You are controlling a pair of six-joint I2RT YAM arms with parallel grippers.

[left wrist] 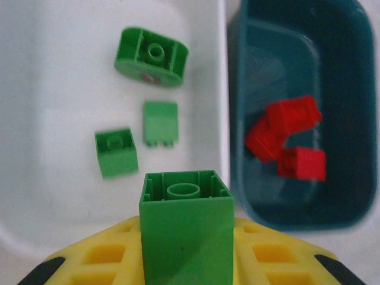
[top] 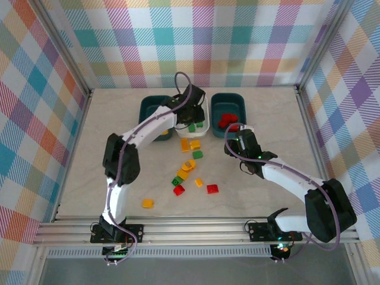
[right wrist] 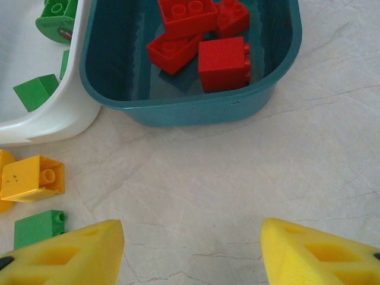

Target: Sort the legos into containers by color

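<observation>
The legos (top: 189, 165) are partly sorted. Of the three containers set in a row, the white tub (left wrist: 59, 196) in the middle holds three green bricks (left wrist: 151, 54), and the dark teal tub (right wrist: 190, 110) to its right holds a handful of red bricks (right wrist: 224, 62). The other teal tub (top: 148, 107), on the left, is largely covered by the left arm (top: 148, 127) in the top view, so its contents cannot be told. Roughly half the job looks left to do: about ten bricks lie loose on the desk (top: 267, 196), mostly yellow-orange, with a few green and two red (a yellow one lies nearest the arm bases). The left end effector (top: 193, 119) is over the white tub, closed on a green brick (left wrist: 185, 225) that probably goes in next. The right end effector (right wrist: 190, 237) hangs just short of the red-filled tub, fingers well apart with nothing between them. The left wrist view gives the grip and the green count, which the top view is too crowded to settle. The top view gives the whole scatter of loose bricks and part of the left-hand tub, while the right wrist view picks out a yellow brick (right wrist: 32, 177) and a small green one (right wrist: 38, 228) just outside the white tub.
</observation>
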